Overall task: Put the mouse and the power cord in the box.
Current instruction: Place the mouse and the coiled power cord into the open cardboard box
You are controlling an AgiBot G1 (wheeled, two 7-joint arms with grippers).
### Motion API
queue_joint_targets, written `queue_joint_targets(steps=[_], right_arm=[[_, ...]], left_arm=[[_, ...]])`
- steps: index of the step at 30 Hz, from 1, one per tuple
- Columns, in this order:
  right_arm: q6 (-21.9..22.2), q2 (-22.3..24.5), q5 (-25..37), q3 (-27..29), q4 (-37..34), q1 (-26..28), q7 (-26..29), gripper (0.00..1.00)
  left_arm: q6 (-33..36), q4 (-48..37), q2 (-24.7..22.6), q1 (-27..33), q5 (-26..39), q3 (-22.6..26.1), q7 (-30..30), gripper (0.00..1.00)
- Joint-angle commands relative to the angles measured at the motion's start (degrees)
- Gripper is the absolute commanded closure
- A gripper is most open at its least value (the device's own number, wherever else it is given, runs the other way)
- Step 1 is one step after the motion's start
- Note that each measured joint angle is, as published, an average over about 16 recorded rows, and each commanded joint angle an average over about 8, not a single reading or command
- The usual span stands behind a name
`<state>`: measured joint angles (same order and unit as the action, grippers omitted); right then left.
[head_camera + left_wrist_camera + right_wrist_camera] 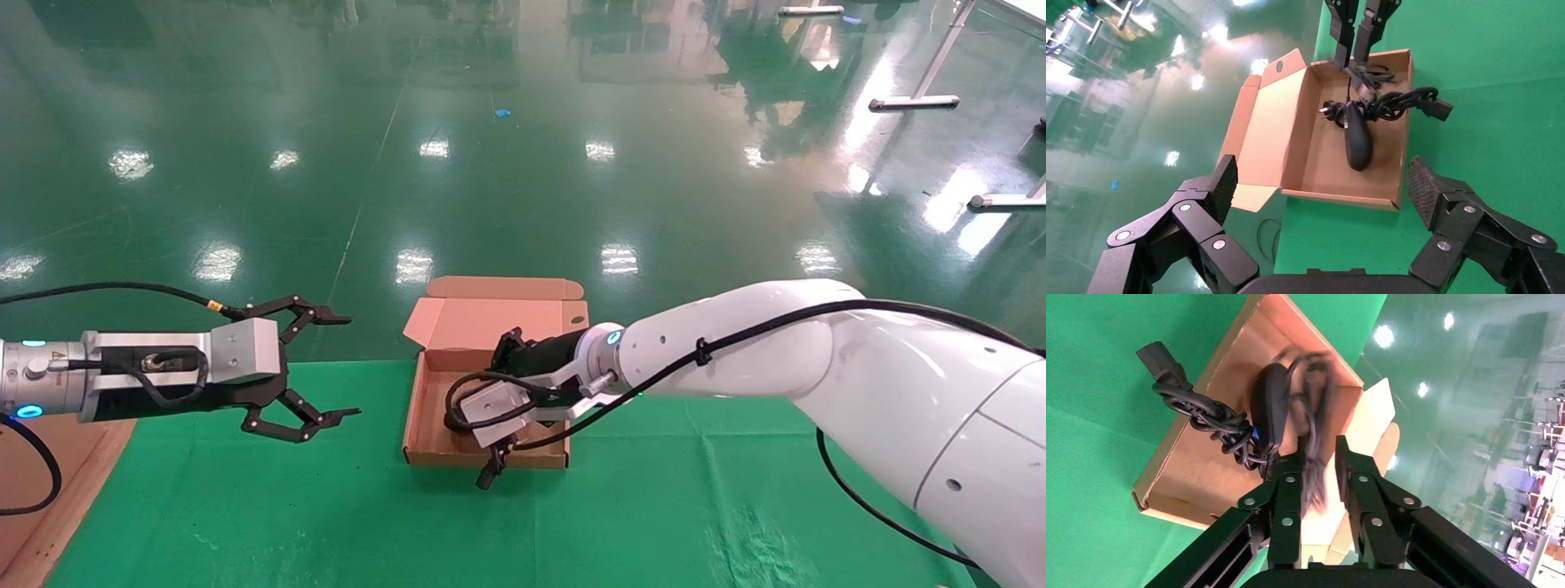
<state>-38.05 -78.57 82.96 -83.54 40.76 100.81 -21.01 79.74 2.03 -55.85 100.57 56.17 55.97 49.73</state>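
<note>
The box (415, 400) lies open on the green mat with its lid (490, 322) folded back. In the left wrist view the mouse (1357, 138) stands on its side inside the box (1309, 131), beside the bundled power cord (1404, 101). One plug of the cord (1205, 413) sticks out over the box wall (1199, 471). My right gripper (1318, 444) hangs over the box with its jaws a little apart. The mouse's thin cable is a blur between them, running down to the mouse (1269, 407). My left gripper (351, 365) hovers open and empty left of the box.
A green mat (654, 490) covers the table. A brown board (49, 490) lies at the left edge under my left arm. Beyond the table is glossy green floor, with metal stand legs (911, 102) at the far right.
</note>
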Motion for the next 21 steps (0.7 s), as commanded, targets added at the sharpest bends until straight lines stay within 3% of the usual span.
queue_joint_targets(steps=[1,14,21], right_arm=[[0.0,0.0,0.0,0.2,0.0,0.0,0.0,0.00],[-0.5,0.9,-0.4,1.3,0.7,-0.2,0.2,0.00],[-4.9,4.4,-4.1,7.4,3.2,-3.7,3.1,0.00]], left_arm=[[0.0,0.0,0.0,0.0,0.0,0.0,0.0,0.00],[0.0,1.9,0.5,-1.0,-0.4,-1.0,-1.6,0.00],[0.6,9.0,2.5,-4.9,-1.8,-5.0,-7.6,0.00]])
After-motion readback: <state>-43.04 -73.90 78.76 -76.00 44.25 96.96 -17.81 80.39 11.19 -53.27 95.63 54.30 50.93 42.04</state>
